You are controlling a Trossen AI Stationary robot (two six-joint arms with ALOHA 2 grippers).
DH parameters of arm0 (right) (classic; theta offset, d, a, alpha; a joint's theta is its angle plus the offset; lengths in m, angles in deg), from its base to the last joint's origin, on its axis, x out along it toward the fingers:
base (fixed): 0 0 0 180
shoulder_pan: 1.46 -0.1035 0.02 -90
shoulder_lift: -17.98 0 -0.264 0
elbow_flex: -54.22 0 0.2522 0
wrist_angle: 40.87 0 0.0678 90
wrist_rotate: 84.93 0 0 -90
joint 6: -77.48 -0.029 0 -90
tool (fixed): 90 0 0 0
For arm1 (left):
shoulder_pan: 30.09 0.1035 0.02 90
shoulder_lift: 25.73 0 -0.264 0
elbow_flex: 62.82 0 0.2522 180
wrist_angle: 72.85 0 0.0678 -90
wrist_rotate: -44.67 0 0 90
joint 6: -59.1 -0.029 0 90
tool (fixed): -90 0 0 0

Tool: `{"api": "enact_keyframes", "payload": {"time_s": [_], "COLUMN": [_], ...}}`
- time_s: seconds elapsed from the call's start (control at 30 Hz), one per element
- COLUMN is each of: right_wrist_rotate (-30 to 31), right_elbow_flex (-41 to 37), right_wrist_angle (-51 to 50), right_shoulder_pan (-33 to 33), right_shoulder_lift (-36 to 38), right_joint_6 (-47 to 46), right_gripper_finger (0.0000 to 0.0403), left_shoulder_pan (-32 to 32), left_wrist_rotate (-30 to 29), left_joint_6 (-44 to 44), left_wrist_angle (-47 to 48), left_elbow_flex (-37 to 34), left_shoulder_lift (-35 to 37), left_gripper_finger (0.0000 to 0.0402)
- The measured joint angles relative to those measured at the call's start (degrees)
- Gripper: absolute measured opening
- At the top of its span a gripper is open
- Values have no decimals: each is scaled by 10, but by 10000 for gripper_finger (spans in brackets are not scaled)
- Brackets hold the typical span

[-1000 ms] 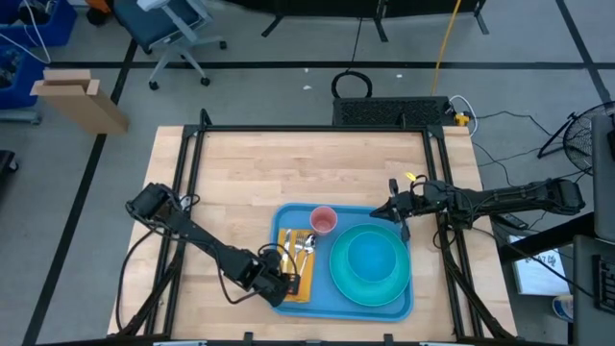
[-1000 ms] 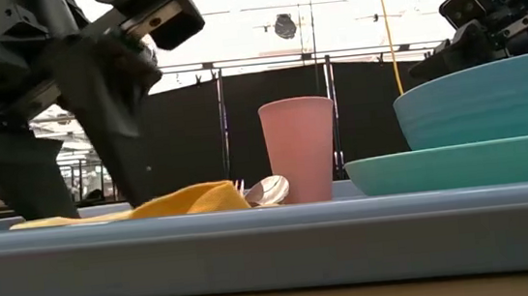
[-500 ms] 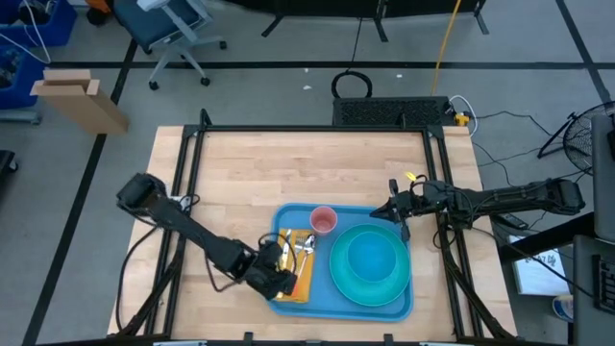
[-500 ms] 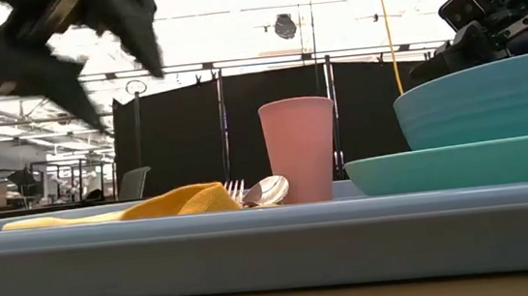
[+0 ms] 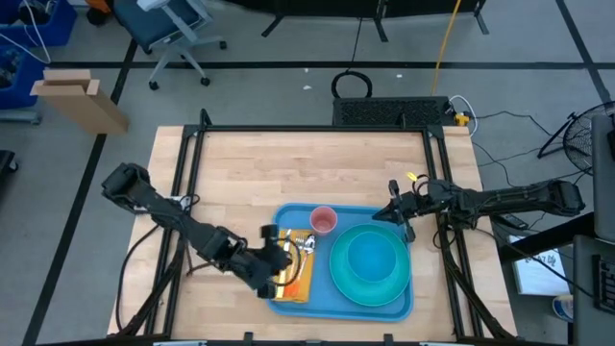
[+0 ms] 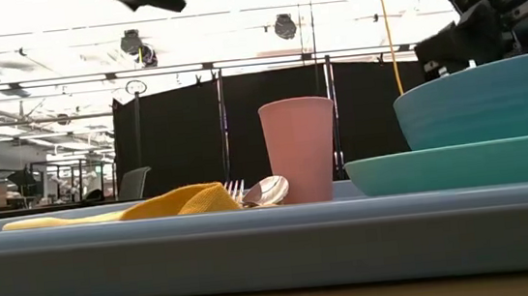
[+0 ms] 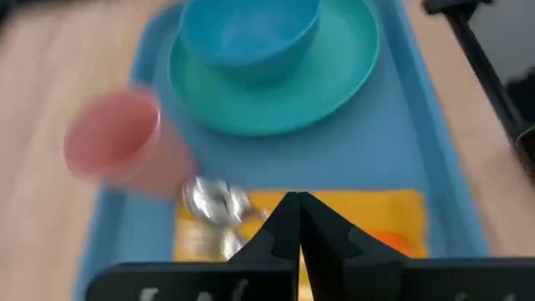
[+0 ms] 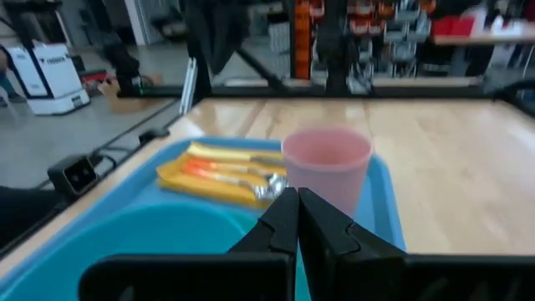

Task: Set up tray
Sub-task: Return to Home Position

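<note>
Left claw: your left claw (image 7: 296,201) hangs with its fingers pressed together on nothing, raised well above the left short end of the tray.
Tray: the tray (image 5: 325,307) lies flat on the near right part of the table, its long axis running left to right across it.
Which way: from the left claw, the tray is straight below and ahead. By my reading, the way home for you is up and back toward the table's left side, away from the tray.
Napkin: the napkin (image 5: 300,281) lies directly under that claw, with the spoon (image 7: 216,201) on top, so I'd have you gain height before swinging sideways.
Cup: the cup (image 5: 324,220) stands upright at the far edge of the tray, just beside the napkin.
Plate and bowl: the plate (image 5: 396,282) fills the right half of the tray, with the bowl (image 5: 368,258) sitting in it.
Right claw: your right claw (image 8: 297,197) has its fingers together and empty, and hovers at the tray's far right corner, near the plate's rim.
Nearer arm: the left one is over the tray itself; the right sits at its edge.
Table: the table (image 5: 250,173) is bare wood on the far side of the tray.
</note>
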Motion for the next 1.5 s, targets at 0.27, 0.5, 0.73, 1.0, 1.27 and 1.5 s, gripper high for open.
{"api": "enact_keyframes", "payload": {"time_s": [0.27, 0.5, 0.73, 1.0, 1.27, 1.5], "right_wrist_rotate": [19, 62, 67, 94, 102, 109], "right_elbow_flex": [0, 0, -9, -61, -62, -62], "right_wrist_angle": [40, -87, -125, -109, -119, -117], "right_shoulder_pan": [3, 6, -4, -4, -4, -4], "right_shoulder_lift": [69, 167, 239, 259, 274, 276], "right_joint_6": [50, 52, 18, -6, 2, 11], "right_gripper_finger": [0, 0, 0, 0, 0, 0], "left_shoulder_pan": [124, 212, 205, 225, 240, 254], "left_wrist_rotate": [106, 190, 133, 116, 91, 117], "left_joint_6": [-225, -205, -169, -173, -166, -195], "left_wrist_angle": [-59, -265, -379, -500, -501, -476], "left_elbow_flex": [-39, -243, -453, -595, -672, -673], "left_shoulder_lift": [97, 287, 455, 558, 641, 666], "left_gripper_finger": [3, 2, 1, 1, 0, 0]}}
